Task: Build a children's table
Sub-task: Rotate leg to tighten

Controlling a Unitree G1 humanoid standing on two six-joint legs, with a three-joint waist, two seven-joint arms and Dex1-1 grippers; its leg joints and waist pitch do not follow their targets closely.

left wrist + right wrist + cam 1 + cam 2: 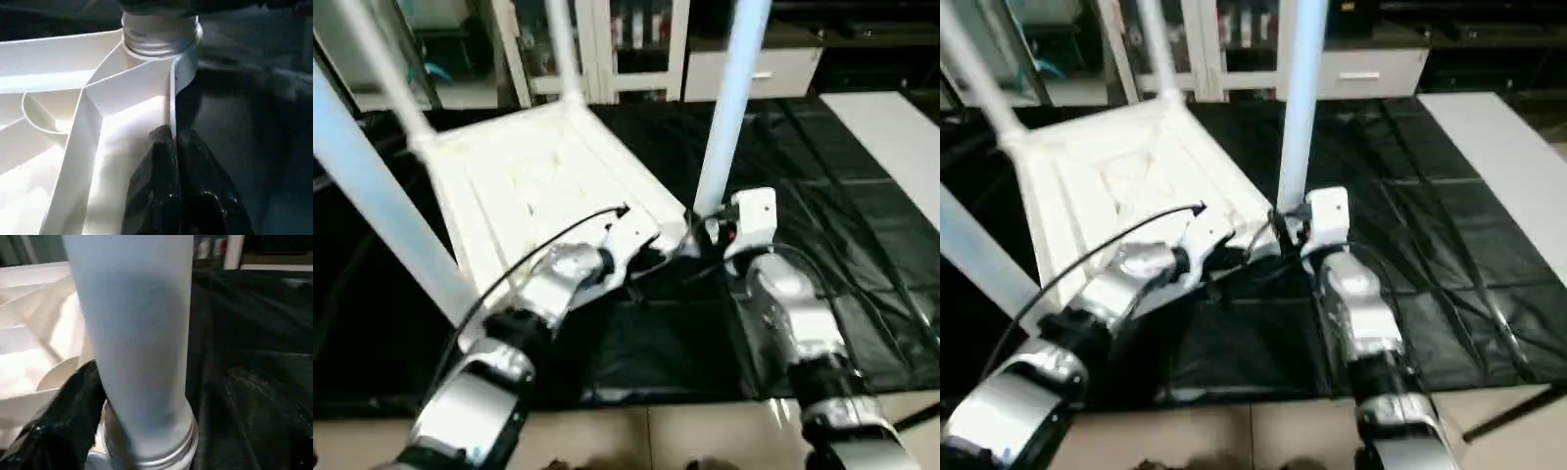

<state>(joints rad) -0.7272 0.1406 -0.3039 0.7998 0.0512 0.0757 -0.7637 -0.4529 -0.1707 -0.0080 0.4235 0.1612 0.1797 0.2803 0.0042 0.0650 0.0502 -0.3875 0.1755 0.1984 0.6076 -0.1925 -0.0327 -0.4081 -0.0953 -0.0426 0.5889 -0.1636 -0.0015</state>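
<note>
left gripper (173, 147) clamped on the upturned tabletop's (538, 186) rim, right gripper (710, 230) spread around the near leg (729, 108) at its socket, black surface (822, 196) beneath.

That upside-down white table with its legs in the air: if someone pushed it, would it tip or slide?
The tabletop lies flat and wide on the black cover, so it probably would not tip. Its smooth plastic might slide on that sheet. The long legs stand tall, so a push high on one would likely lever the whole table, which looks light and hollow.
</note>
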